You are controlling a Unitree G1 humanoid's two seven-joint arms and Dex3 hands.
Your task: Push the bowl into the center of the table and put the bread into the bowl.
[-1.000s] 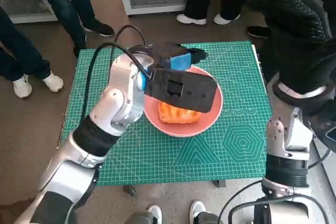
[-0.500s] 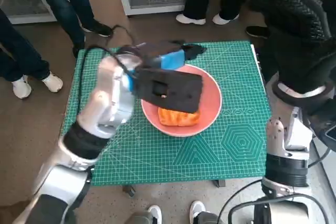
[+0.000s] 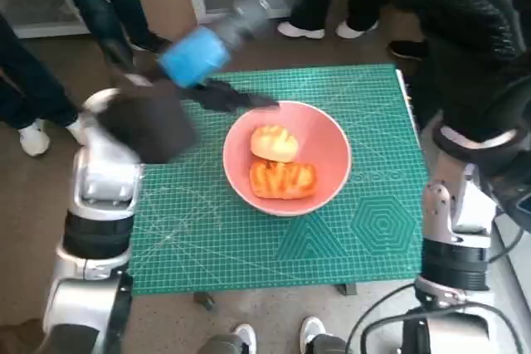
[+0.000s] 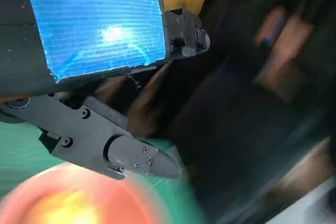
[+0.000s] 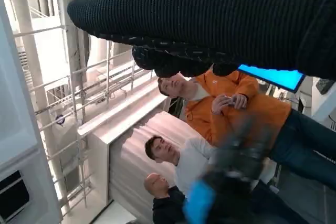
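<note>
A pink bowl [image 3: 325, 148] sits near the middle of the green mat [image 3: 249, 246]. Two breads lie in it: a pale round roll [image 3: 275, 143] and an orange glazed piece [image 3: 282, 180]. My left hand [image 3: 199, 60], blurred, is raised above the mat's far left part, its black fingers [image 3: 236, 99] pointing toward the bowl's rim and holding nothing. The left wrist view shows those bare fingers [image 4: 136, 158] over the blurred bowl [image 4: 31, 203]. My gloved right hand [image 3: 465, 39] hangs high off the table's right side, fingers curled in on nothing [image 5: 210, 14].
The mat covers the whole small table; its right edge [image 3: 411, 122] lies beside my right forearm [image 3: 452, 221]. Several people's legs and shoes [image 3: 303, 29] stand beyond the far edge and at the left [image 3: 37, 134]. Standing people [image 5: 231, 103] show in the right wrist view.
My left hand has lifted off the bowl and swung up and to the left. The pale roll it covered now lies in the bowl beside the orange bread. The right hand has stayed put.
</note>
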